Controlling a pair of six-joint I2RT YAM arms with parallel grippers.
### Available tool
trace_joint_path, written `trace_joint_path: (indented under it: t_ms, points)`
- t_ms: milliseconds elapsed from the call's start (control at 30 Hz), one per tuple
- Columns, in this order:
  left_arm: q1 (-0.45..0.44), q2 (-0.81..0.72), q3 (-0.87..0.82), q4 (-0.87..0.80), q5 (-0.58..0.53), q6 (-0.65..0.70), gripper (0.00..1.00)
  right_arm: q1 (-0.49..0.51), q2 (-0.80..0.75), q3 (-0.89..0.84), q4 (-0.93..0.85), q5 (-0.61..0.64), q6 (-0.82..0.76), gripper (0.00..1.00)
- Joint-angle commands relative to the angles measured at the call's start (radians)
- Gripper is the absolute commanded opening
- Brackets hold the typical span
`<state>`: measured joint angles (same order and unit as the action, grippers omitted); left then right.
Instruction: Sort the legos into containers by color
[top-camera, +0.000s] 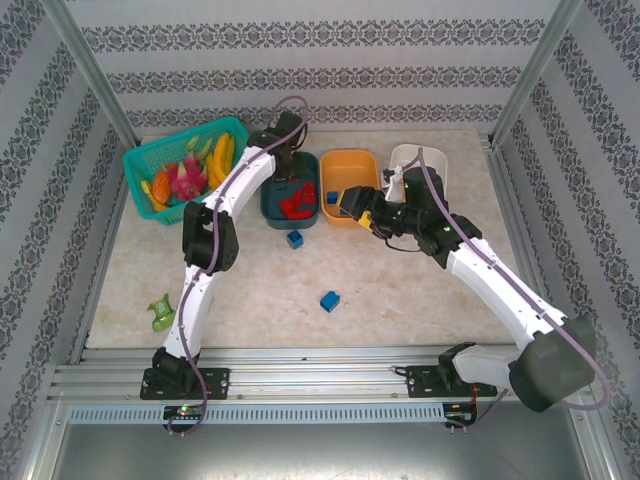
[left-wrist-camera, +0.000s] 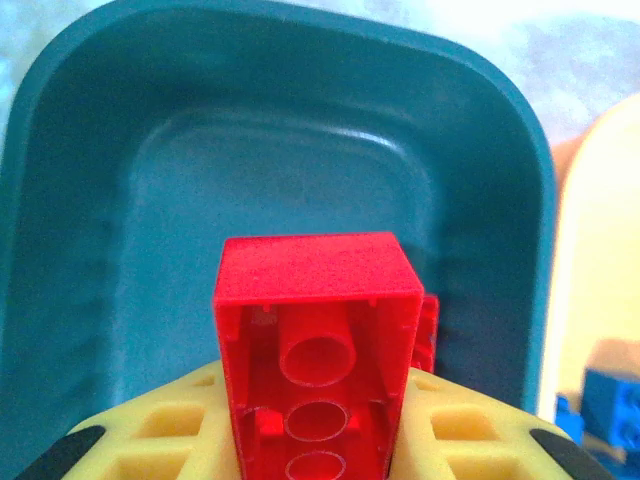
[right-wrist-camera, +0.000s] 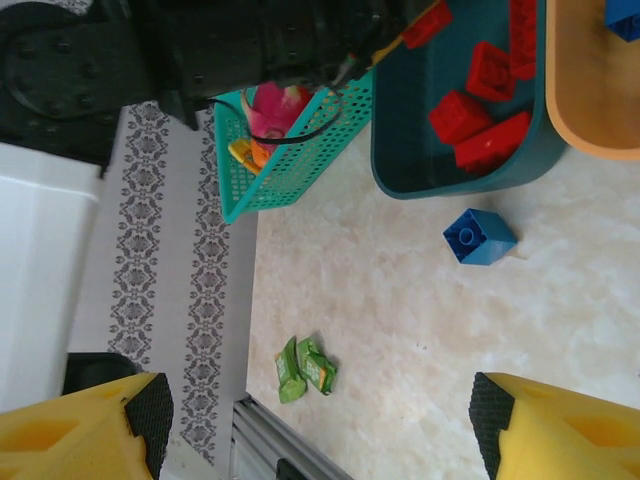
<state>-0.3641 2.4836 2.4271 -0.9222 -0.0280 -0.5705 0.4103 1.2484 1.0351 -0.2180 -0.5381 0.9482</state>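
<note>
Red brick (left-wrist-camera: 318, 350) clamped in left pincer (left-wrist-camera: 318, 440), above teal tub (left-wrist-camera: 80, 250)

A pale, marbled beige tabletop (top-camera: 420, 290) fills the middle of the frame. Along its upper edge stand, left to right, a teal plastic mesh basket (top-camera: 137, 180), a dark teal rounded plastic tub (top-camera: 272, 212), an orange rounded plastic tub (top-camera: 350, 170) and a white rounded plastic tub (top-camera: 443, 172). A small blue plastic brick (top-camera: 294, 239) lies just below the dark teal tub, and a second blue plastic brick (top-camera: 330, 301) lies near the centre. A small crumpled green item (top-camera: 161, 313) sits at the lower left.
</note>
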Motion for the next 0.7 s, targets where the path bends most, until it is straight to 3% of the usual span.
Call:
trace_joint_path:
  t_ms: [0, 200, 433, 667]
  points:
    - [0.021, 0.054, 0.059, 0.073, -0.027, 0.040, 0.29, 0.007, 0.027, 0.050, 0.031, 0.020, -0.005, 0.80]
    - [0.037, 0.118, 0.078, 0.061, 0.020, -0.011, 0.31, 0.010, 0.051, 0.033, 0.024, 0.033, 0.003, 0.80]
    - [0.039, 0.128, 0.083, 0.023, 0.052, -0.029, 0.48, 0.013, 0.079, 0.040, 0.006, 0.039, -0.009, 0.80]
    - [0.041, 0.046, 0.087, 0.011, 0.083, -0.057, 0.58, 0.038, 0.078, 0.093, -0.171, 0.142, -0.140, 0.79]
